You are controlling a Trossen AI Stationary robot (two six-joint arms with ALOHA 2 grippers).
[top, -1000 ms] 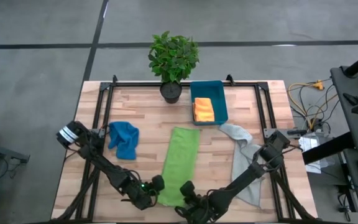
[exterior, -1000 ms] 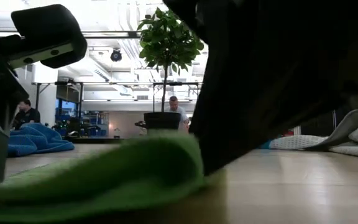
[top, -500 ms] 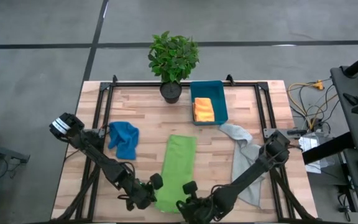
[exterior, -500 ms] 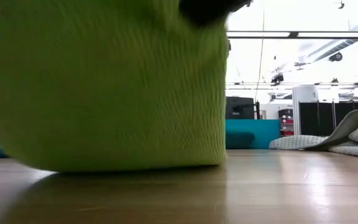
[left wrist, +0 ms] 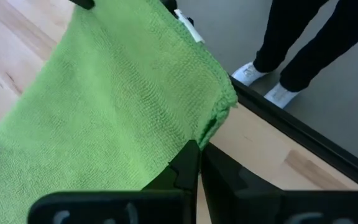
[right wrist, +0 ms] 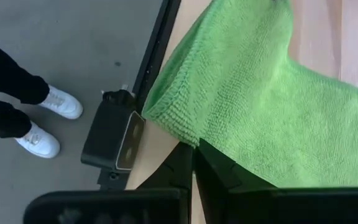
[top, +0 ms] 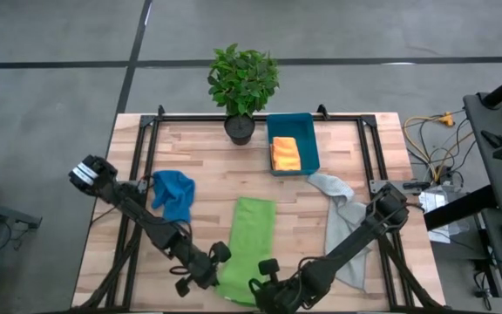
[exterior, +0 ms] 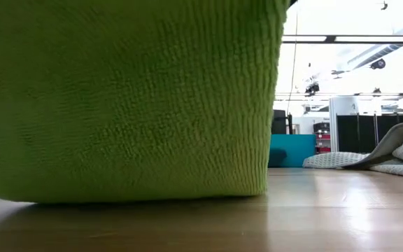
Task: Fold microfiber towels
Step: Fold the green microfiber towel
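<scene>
The lime green towel (top: 249, 244) lies as a long strip on the table's near middle, and its near end is raised. It fills the left two thirds or so of the low view (exterior: 124, 98), its lower curve close over the table. My left gripper (top: 217, 260) and my right gripper (top: 265, 270) are each shut on that near end, left and right of it. The blue towel (top: 173, 194) lies crumpled at the left. The pale grey towel (top: 342, 222) lies rumpled at the right. The orange towel (top: 285, 153) lies in the teal bin (top: 308, 144). My left gripper pinches the green towel's near edge (left wrist: 211, 127) between its two fingers (left wrist: 188, 163), close to the left corner. That end is lifted off the table, and the rest slopes away onto the wood. My right gripper pinches the near edge (right wrist: 180, 127) between its two fingers (right wrist: 188, 163), close to the right corner. The cloth is lifted there and sags between the two holds.
A potted plant (top: 242, 83) stands at the far edge beside the bin. A black frame (top: 146, 148) runs around the table. A person's legs and white shoes (right wrist: 39, 121) stand just beyond the near edge. Bare wood lies between the green and grey towels.
Both grippers have risen with the green towel's near end, which lay low on the table and now hangs before the low camera. The towel's far end has slid along the table toward the near edge.
</scene>
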